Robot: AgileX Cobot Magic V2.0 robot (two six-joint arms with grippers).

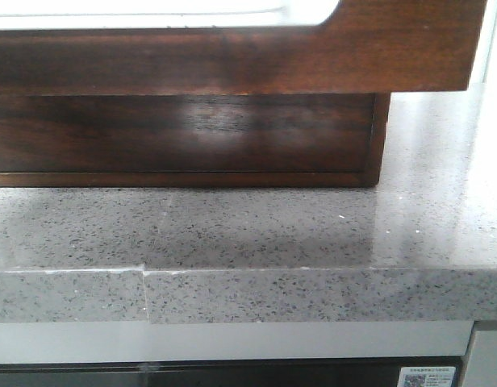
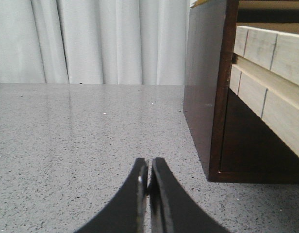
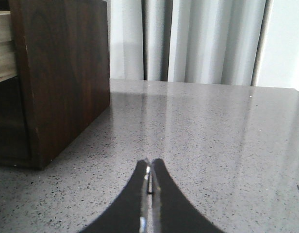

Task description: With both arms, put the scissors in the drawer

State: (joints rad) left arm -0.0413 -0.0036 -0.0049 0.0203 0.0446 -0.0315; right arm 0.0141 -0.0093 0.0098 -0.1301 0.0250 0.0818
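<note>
the grey speckled surface (image 1: pixel 256 234) runs wide under everything, and on it stands the dark wooden cabinet (image 1: pixel 184 133), set back from the front edge so that a strip of stone lies free before it. that strip would give the arms room to work at the cabinet's face, as i judge it. pale drawer fronts (image 2: pixel 268 73) show inside the cabinet's frame in the left wrist view; whether any drawer is pulled out i cannot tell from these angles. the left claw (image 2: pixel 149 177) hangs low over the stone just beside the cabinet's one side, its fingers pressed together on nothing. the right claw (image 3: pixel 149 175) sits likewise near the other side, also pressed together and empty. so the two arms flank the cabinet. i cannot make out the scissors; they could be inside a drawer or simply elsewhere.
</note>
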